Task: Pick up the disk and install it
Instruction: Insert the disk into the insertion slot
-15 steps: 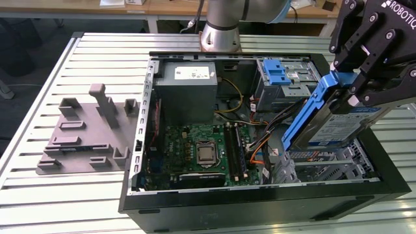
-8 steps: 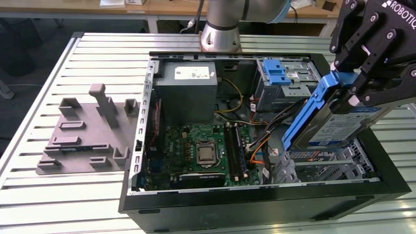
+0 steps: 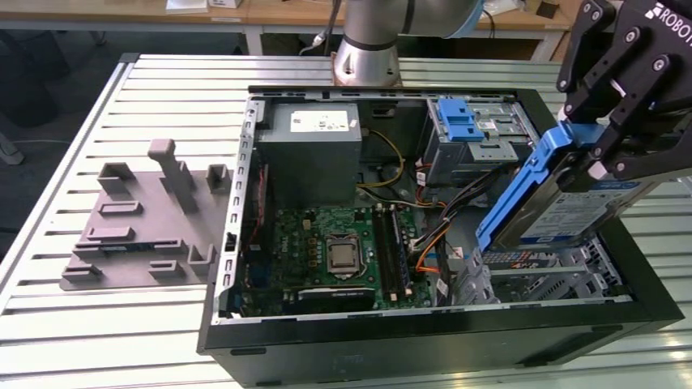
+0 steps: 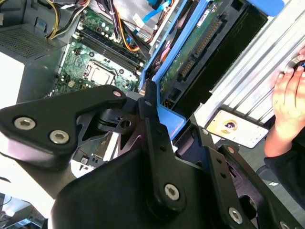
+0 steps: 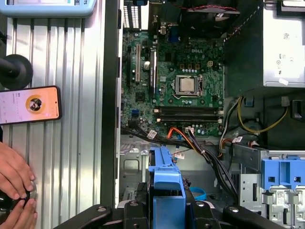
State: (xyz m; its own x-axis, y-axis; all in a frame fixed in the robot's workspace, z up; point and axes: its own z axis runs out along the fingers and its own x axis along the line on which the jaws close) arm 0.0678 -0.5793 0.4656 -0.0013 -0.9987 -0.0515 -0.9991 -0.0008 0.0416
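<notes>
The disk, silver with a white-and-blue label and blue side rails, hangs tilted on edge over the open computer case, at the exterior view's right. My gripper is shut on its upper end. Below the disk lies the metal drive bay in the case's near right corner; I cannot tell whether the disk touches it. In the second wrist view the black fingers clamp the disk's blue rail, with its connector edge facing the camera. In the first wrist view the disk's blue rail stands between the gripper's fingers, above the bay.
Inside the case are the green motherboard, a grey power supply box, loose cables and another blue-railed bay. A grey slotted tray lies on the table at the exterior view's left. A person's hands and a phone are beside the case.
</notes>
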